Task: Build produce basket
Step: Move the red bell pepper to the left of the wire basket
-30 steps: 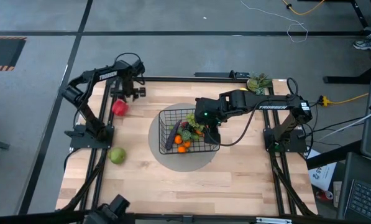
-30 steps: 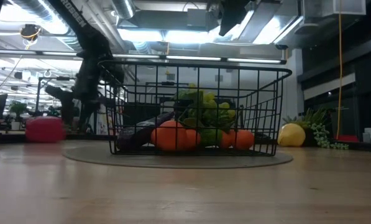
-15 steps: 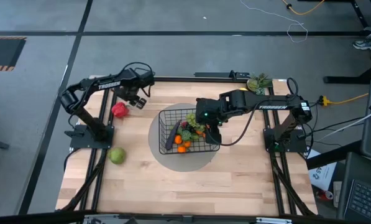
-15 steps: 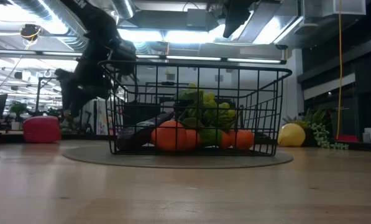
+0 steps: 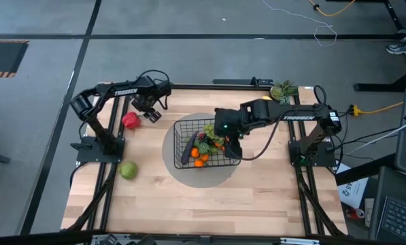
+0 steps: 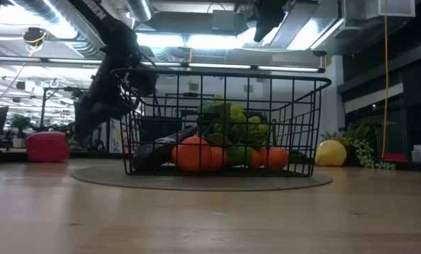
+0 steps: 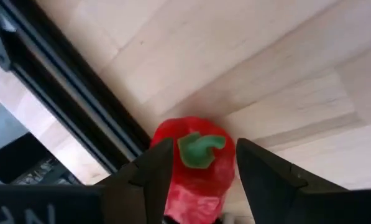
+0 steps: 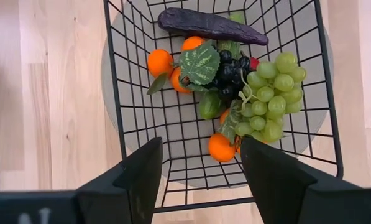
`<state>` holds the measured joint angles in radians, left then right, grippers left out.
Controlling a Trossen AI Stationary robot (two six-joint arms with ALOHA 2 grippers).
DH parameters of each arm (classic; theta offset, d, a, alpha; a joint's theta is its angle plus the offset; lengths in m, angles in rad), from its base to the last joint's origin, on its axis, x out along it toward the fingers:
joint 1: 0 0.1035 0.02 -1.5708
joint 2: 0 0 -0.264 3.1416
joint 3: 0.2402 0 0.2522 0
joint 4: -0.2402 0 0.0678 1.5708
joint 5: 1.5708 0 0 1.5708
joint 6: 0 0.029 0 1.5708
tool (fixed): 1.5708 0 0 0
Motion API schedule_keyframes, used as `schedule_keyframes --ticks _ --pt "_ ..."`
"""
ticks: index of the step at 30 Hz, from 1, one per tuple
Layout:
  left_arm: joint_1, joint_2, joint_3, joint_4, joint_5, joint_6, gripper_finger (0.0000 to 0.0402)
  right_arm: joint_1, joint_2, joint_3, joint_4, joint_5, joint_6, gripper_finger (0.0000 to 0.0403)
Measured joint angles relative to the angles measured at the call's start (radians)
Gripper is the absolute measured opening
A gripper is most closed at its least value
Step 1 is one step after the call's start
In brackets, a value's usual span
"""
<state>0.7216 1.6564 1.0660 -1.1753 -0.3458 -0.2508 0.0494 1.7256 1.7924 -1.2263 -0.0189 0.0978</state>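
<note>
Meanwhile, the left gripper (image 5: 148, 111) is hovering just beside the red toy pepper (image 5: 130, 120) on the pale wooden tabletop (image 5: 257, 197); its fingers (image 7: 157, 171) are standing spread, framing the pepper without gripping it. The right gripper (image 5: 231, 144) is hanging over the black wire-mesh rectangular basket (image 5: 183, 135), its fingers (image 8: 138, 177) parted and holding nothing. Inside the basket are lying oranges (image 8: 160, 61), green grapes (image 8: 269, 93), dark grapes and a purple eggplant (image 8: 210, 26). A green apple (image 5: 128, 170) is resting well apart from the basket, near the tabletop's left edge.

Grapes (image 5: 210, 131) lie in the basket (image 5: 223, 163); pepper (image 5: 130, 120) left of it.
</note>
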Motion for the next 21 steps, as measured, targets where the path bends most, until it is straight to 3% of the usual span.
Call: schedule_keyframes --ticks 21 --pt "0.019 0.055 0.000 -0.054 0.006 0.052 0.0172 0.022 0.000 0.000 -0.005 0.000 0.005 0.0216"
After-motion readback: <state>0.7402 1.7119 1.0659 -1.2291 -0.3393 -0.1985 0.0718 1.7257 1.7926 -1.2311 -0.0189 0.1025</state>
